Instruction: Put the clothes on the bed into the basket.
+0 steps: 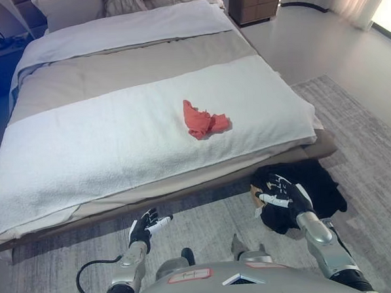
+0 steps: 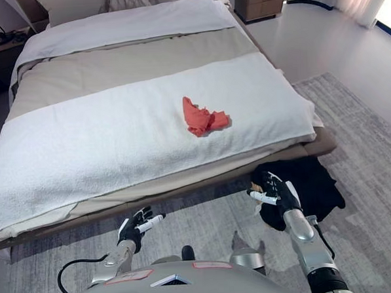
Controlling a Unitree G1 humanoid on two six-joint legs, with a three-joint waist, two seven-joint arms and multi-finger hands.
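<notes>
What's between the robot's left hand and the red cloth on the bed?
Only white blanket, bed edge and grey rug separate the left hand from the red cloth; both views show it.

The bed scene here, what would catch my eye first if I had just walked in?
A crumpled red-orange cloth lies alone on the white blanket of the wide bed, right of its middle. Below the bed's right corner, black fabric lies heaped on the grey rug, with the robot's right hand over it. Its left hand hovers open over the rug.
</notes>
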